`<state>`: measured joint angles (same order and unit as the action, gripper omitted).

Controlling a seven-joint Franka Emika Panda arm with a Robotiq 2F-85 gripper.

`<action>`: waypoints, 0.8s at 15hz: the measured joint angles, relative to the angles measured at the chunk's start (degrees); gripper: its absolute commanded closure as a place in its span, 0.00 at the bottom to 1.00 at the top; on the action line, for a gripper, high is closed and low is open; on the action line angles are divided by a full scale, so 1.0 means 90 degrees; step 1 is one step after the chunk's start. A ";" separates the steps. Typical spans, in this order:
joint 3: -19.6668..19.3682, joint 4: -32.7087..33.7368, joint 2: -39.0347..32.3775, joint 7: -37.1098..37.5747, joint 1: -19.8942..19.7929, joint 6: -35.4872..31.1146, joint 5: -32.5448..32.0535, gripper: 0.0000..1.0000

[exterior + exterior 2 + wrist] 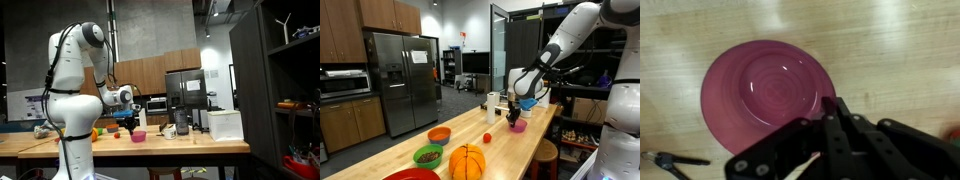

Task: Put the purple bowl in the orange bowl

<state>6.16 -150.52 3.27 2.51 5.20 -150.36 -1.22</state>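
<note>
— Wrist view first: what lies under the camera?

— A small round pinkish-purple plastic bowl [765, 85], upright and empty, on the pale wooden table top [900, 50]. The black two-finger gripper [836, 108] comes in from the bottom edge, and its tips overlap the bowl's near right rim.

— How wide is the pincer?

— Its fingers [843, 135] are drawn together with no gap showing between them. The bowl's rim is clamped between them.

— Do the outside cameras show it?

— Not quite. In both exterior views the gripper [129, 122] [514, 113] reaches down to the rim of the bowl [138, 136] [518, 126], which sits flat on the table [190, 146] [525, 150]. The pictures are too small to show contact.

— Where is the other bowl?

— In an exterior view the small low bright-orange bowl [439, 134] stands well apart from the purple one, further along the table towards the camera. A tiny red object [487, 138] lies between the two.

— Anything else near the orange bowl?

— A green bowl [428, 154] just beside it and a ribbed orange pumpkin-shaped thing [467, 161] nearer the camera. A steel refrigerator [405, 80] stands behind the table.
</note>
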 measured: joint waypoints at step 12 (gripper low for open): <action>0.0550 0.0183 0.0198 0.0034 0.0475 0.0026 -0.0364 0.99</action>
<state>11.11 -148.87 5.05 2.81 9.48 -150.12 -4.49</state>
